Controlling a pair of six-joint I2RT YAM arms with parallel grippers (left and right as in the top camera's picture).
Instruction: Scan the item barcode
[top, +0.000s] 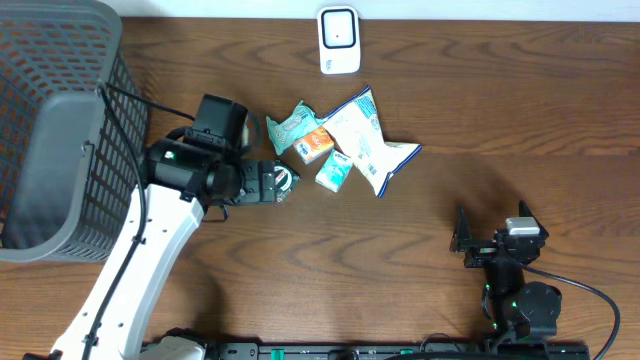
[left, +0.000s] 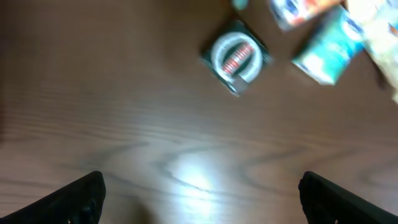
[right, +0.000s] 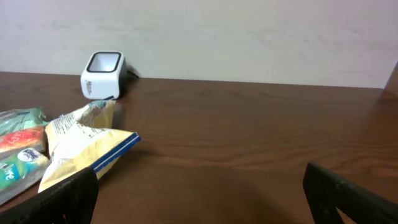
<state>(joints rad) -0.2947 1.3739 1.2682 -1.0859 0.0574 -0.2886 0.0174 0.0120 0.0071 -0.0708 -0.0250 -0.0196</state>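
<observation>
A small dark square packet with a round silver label (top: 287, 180) (left: 236, 56) lies on the table just ahead of my left gripper (top: 265, 184) (left: 202, 199). That gripper is open, with only bare wood between its fingers. Right of the packet is a pile: a teal packet (top: 292, 127), an orange pack (top: 315, 146), a teal box (top: 334, 171) (left: 328, 48) and a white and yellow snack bag (top: 365, 140) (right: 84, 140). The white barcode scanner (top: 339, 40) (right: 103, 74) stands at the far edge. My right gripper (top: 490, 232) (right: 202, 199) rests open at the near right, holding nothing.
A grey mesh basket (top: 50, 120) fills the far left corner, beside the left arm. Bare wood table (top: 520, 110) stretches between the pile and the right gripper. A pale wall (right: 249, 37) rises behind the scanner.
</observation>
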